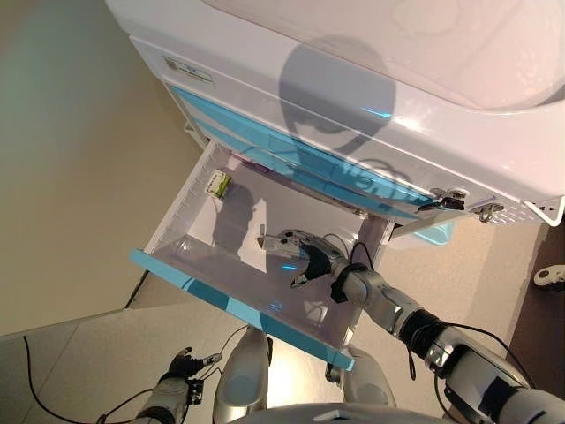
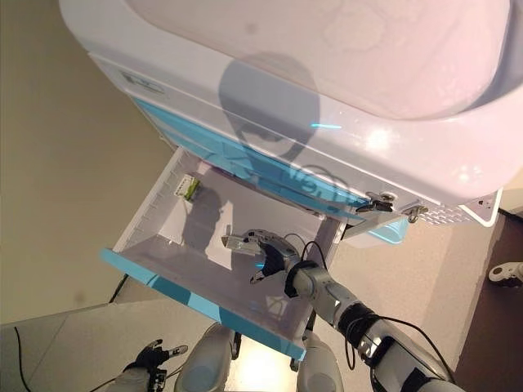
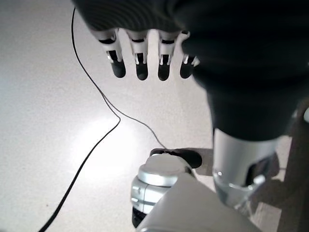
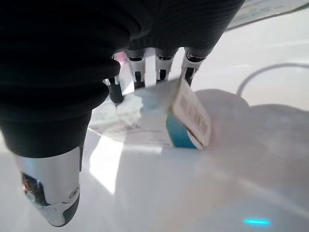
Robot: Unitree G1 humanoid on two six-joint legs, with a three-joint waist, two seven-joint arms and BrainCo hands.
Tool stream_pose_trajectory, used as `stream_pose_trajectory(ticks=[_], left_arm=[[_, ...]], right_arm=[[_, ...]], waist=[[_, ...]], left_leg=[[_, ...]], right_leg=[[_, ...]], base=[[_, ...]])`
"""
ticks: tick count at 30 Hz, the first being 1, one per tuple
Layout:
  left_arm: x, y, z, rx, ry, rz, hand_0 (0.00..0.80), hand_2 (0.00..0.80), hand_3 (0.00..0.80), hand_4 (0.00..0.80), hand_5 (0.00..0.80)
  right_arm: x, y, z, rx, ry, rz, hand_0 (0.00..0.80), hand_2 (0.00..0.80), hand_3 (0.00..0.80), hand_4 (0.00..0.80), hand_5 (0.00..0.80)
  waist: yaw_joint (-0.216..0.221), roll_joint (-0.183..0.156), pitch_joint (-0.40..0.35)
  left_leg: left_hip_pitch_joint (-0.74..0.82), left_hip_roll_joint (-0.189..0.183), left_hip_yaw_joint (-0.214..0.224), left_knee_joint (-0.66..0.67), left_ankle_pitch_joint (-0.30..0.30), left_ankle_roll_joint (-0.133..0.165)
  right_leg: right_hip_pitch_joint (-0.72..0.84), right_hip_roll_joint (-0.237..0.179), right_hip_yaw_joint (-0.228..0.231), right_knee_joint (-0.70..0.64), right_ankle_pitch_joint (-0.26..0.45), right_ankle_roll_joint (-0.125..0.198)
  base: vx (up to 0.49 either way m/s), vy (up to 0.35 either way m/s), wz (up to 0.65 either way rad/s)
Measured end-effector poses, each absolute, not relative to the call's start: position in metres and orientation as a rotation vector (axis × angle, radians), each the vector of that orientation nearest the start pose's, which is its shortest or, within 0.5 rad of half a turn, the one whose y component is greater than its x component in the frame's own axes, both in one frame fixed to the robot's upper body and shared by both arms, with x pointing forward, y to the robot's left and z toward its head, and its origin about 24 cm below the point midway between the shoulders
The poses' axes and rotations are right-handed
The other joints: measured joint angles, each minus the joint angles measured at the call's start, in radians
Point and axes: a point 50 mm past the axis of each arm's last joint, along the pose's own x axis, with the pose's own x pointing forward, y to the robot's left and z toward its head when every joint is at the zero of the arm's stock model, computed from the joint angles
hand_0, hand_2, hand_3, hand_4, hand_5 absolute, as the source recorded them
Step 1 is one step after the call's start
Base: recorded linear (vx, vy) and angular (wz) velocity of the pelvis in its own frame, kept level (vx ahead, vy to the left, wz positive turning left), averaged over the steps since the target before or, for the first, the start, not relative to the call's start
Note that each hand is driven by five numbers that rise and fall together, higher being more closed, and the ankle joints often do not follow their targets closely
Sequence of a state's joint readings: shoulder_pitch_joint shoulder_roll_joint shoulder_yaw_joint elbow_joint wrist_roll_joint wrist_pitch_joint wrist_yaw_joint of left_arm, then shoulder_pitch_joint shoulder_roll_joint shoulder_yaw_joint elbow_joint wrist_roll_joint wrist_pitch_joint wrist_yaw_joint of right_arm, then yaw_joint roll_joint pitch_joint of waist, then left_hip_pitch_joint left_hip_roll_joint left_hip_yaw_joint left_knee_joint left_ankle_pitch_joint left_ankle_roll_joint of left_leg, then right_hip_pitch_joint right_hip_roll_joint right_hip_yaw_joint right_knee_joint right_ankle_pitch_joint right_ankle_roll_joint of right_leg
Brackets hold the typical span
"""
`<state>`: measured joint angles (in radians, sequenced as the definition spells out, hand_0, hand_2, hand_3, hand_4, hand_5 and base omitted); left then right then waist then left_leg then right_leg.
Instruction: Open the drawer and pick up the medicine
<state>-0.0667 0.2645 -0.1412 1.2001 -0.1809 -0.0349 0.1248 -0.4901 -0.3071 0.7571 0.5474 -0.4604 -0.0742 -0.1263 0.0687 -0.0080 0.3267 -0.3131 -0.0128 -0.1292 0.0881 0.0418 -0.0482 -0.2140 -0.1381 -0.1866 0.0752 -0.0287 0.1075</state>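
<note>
The bottom drawer (image 1: 181, 215) of a white cabinet stands pulled out, with a blue front edge (image 1: 238, 306). A white medicine box with a blue side (image 1: 270, 243) lies on its floor, and it also shows in the right wrist view (image 4: 187, 121). My right hand (image 1: 311, 257) is inside the drawer. Its fingers (image 4: 161, 72) reach behind the far side of the box and its thumb stands apart, so it is open. A small green and white packet (image 1: 218, 183) lies in the drawer's far left corner. My left hand (image 1: 181, 367) hangs open low over the floor.
The white cabinet (image 1: 353, 88) rises over the drawer, with shut blue drawers (image 1: 265, 137) just above the open one. Metal latches (image 1: 455, 201) stick out at its right corner. A white object (image 1: 549, 277) lies on the floor at the far right.
</note>
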Motion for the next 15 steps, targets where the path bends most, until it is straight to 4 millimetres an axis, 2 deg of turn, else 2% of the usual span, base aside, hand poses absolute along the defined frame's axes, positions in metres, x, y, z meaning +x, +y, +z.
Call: stream_pose_trajectory(ticks=[4, 15], left_arm=[[0.129, 0.238, -0.149, 0.237, 1.078, 0.214, 0.000, 0.000, 0.000, 0.000, 0.000], [0.134, 0.232, -0.148, 0.237, 1.050, 0.215, 0.000, 0.000, 0.000, 0.000, 0.000]], right_arm=[[0.305, -0.071, 0.006, -1.090, -0.087, 0.560, 0.000, 0.000, 0.000, 0.000, 0.000], [0.307, -0.071, 0.008, -1.073, -0.133, 0.456, 0.000, 0.000, 0.000, 0.000, 0.000]], waist=[[0.003, 0.017, 0.009], [0.001, 0.037, 0.021]], left_leg=[[-0.006, -0.007, -0.013, 0.009, 0.000, 0.000], [-0.052, -0.021, -0.032, 0.040, 0.004, 0.001]], right_leg=[[-0.008, -0.007, -0.003, 0.028, -0.017, 0.003], [-0.085, -0.026, -0.006, 0.146, -0.065, 0.000]], base=[[-0.020, 0.011, 0.10], [-0.009, 0.022, 0.06]])
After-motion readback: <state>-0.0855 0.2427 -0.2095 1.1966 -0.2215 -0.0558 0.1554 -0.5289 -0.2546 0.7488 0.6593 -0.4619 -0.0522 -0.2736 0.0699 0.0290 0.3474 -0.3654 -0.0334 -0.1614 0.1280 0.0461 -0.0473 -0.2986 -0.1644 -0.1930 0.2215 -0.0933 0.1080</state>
